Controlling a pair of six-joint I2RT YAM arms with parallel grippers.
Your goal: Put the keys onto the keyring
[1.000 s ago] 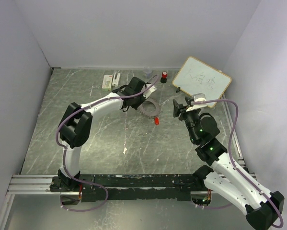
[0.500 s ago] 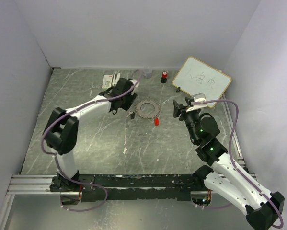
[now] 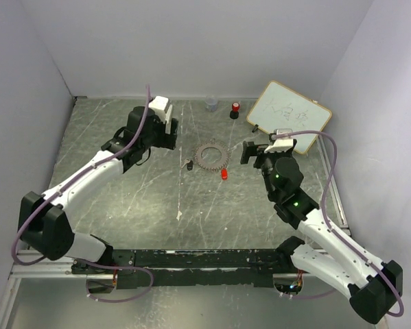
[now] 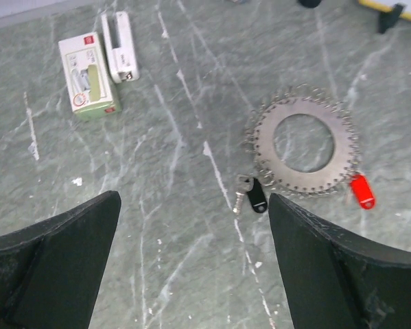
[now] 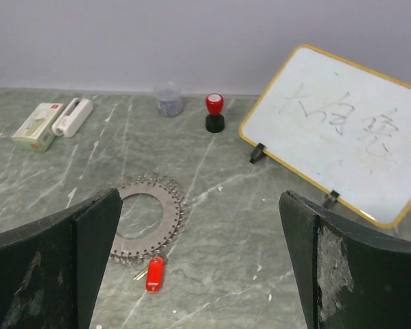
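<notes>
Overhead, the left gripper and right gripper hover with jaws spread wide, holding nothing.
The left wrist view shows the black key just beside the keyring; the right wrist view catches only the red key.

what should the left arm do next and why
Probably lower the open left gripper onto the black-tagged key: it lies flat at the edge of the keyring, apparently not threaded, nearer this arm than the red-tagged key, and the gripper holds nothing.
</notes>
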